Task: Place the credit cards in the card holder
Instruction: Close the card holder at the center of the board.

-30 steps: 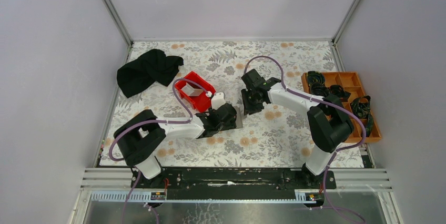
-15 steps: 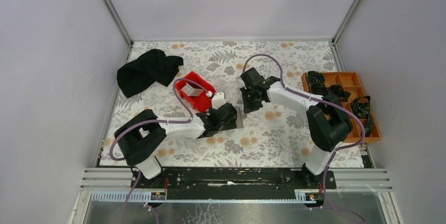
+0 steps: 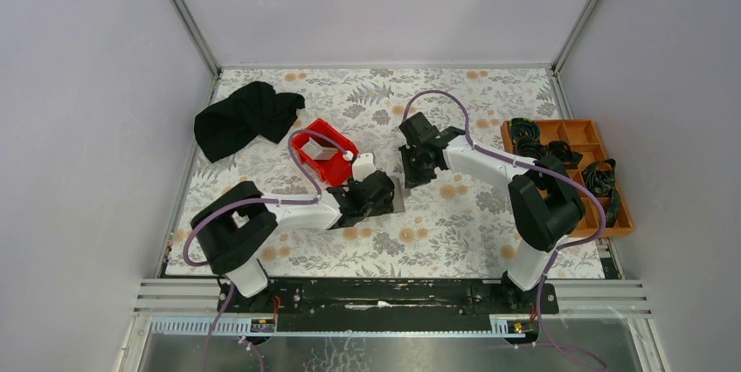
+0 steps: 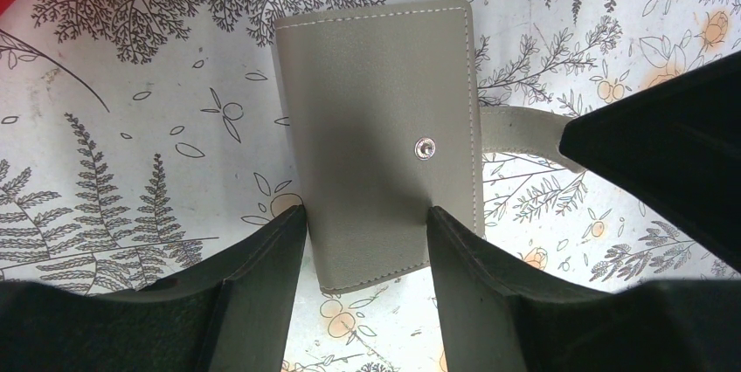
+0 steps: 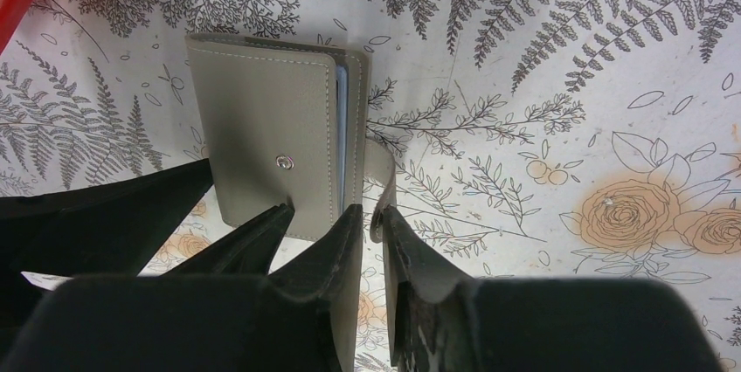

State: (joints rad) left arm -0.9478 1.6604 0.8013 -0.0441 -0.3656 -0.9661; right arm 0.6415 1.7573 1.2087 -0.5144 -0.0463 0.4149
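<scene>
Both arms lean in toward the middle of the table [image 3: 437,232]. The left arm [image 3: 297,212] lies low, stretched from its base toward the centre with the wrist almost down at the surface. The right arm [image 3: 489,162] bends at its elbow near the right side and reaches back to the left, wrist tipped down.

On the left wrist cam we see the left gripper [image 4: 367,211] with its fingers spread, tips down at the near end of the card holder [image 4: 376,110]. One tip covers the holder's edge just below the snap [image 4: 425,148], and the other sits right at the opposite edge. Honestly, we can't tell if they're pressing on it or only touching.

The right gripper [image 5: 371,208] is easier to read. Its fingers are nearly together, pinched on the end of the strap [image 4: 520,127] that sticks out from the holder's long side.

The holder lies flat on the floral surface with its cover folded over and the snap bare. A light blue card [image 5: 342,127] peeks out along the strap side.

For room, the red bin [image 3: 341,168] sits near the left gripper on the far-left side. The black cloth [image 3: 247,119] is further back, and the orange tray [image 3: 612,230] is well apart at the right edge. We've got bare table to the holder's right and on its near side.
</scene>
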